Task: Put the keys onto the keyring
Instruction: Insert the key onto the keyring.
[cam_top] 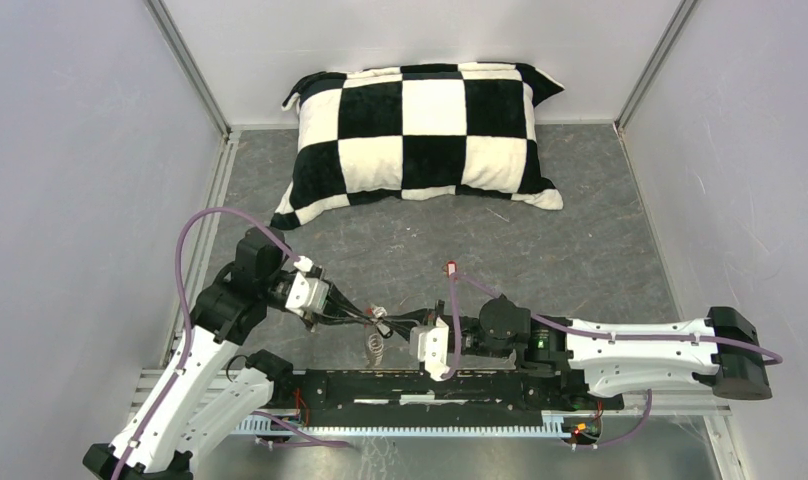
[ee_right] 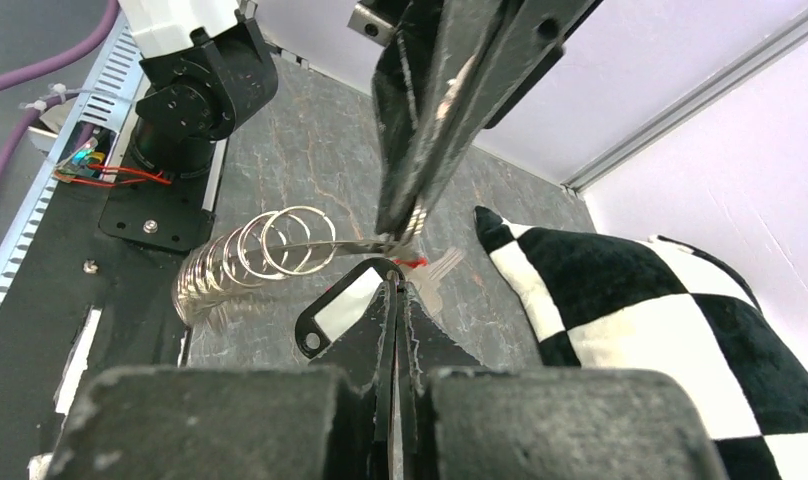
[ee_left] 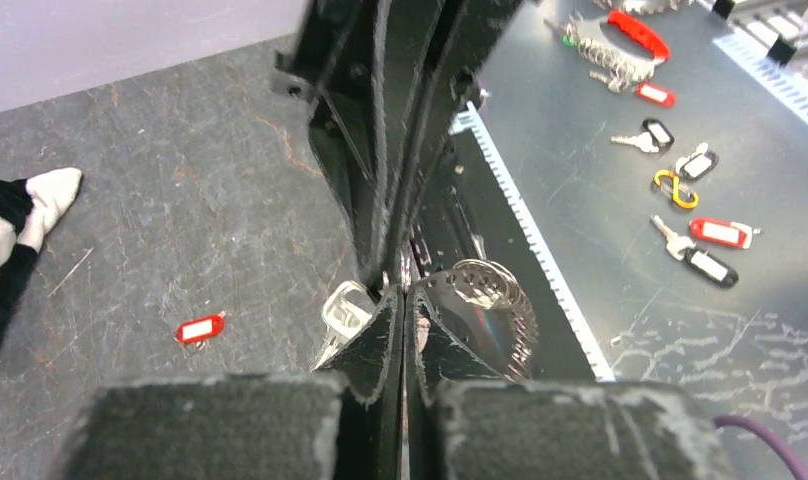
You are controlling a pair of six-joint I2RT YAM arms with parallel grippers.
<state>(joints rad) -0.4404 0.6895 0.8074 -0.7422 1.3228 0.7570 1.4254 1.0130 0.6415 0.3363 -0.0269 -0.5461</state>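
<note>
We see a silvery keyring (ee_right: 250, 255) with one short red section, and a key (ee_right: 335, 310) with a black-rimmed white head. The fingers (ee_right: 430, 345) are black, the pillow (cam_top: 420, 135) black-and-white checked, the surface (cam_top: 580, 240) mottled grey.

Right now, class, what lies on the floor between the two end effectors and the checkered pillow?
Only the red key tag lies there, on the grey mat short of the pillow. The top view shows it, and so does the left wrist view.
</note>
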